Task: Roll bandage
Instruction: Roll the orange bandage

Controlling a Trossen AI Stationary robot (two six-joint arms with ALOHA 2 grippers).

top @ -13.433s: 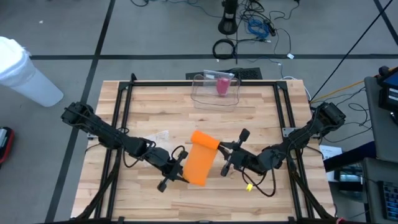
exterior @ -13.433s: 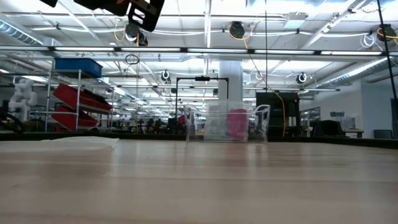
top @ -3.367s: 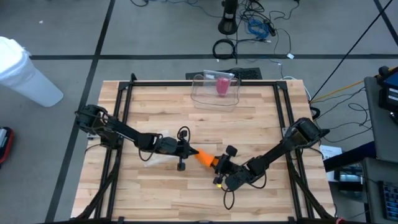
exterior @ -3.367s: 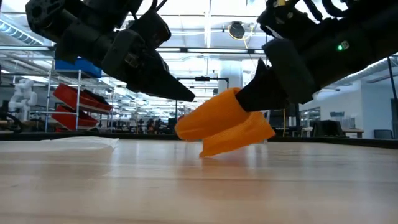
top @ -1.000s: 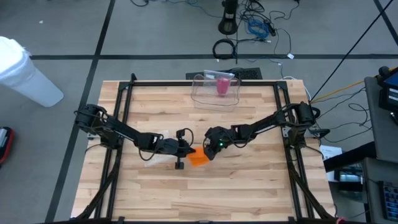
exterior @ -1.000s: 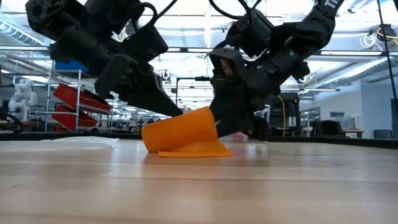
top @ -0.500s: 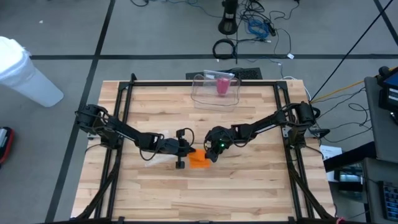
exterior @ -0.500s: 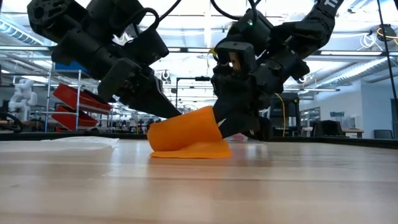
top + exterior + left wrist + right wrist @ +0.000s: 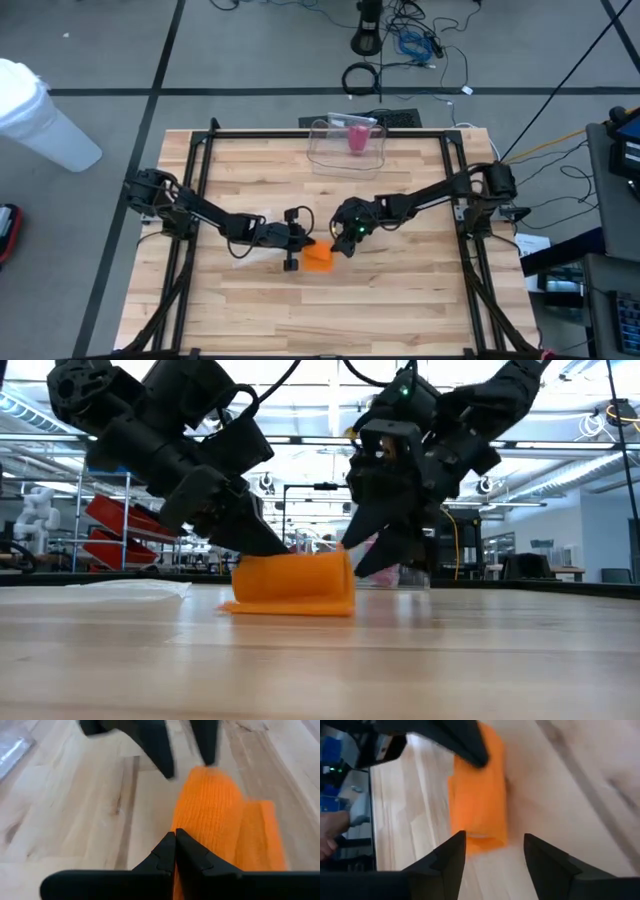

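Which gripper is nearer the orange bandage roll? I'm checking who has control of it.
Left. The left gripper is shut against the orange bandage roll at its end, touching it. The right gripper stands open just off the opposite end, fingers apart from it.

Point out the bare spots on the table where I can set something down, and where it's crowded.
Free: the wood along the near edge of the table, and the strip between the clear container and the arms. Crowded: mid-table, where the left hand and right hand flank the orange bandage.
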